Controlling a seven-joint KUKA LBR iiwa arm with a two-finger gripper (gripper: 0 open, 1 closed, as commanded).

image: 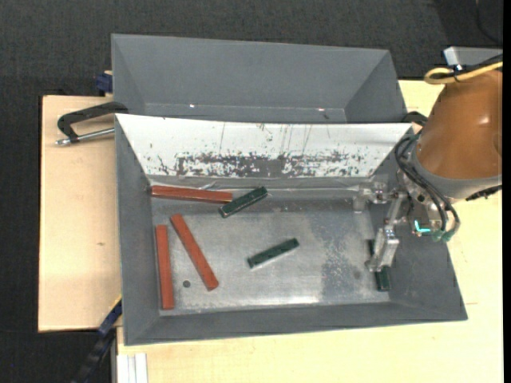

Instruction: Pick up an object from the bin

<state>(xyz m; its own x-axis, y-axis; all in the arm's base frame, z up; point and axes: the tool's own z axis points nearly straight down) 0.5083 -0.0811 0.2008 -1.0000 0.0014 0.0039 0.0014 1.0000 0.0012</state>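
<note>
My gripper [383, 251] hangs low at the bin's right side, close to the right wall. A small dark green piece [382, 278] sits right at its lower tip, touching or nearly so; whether it is gripped I cannot make out. The nearest other loose thing is a dark green bar [273, 253] lying flat mid-floor, well to the gripper's left.
A second green bar [243, 201] leans by the back wall beside a red bar [192, 192]. Two more red bars lie at the left: one slanted [194, 252], one along the left wall [164, 266]. The orange-covered arm reaches in from the right.
</note>
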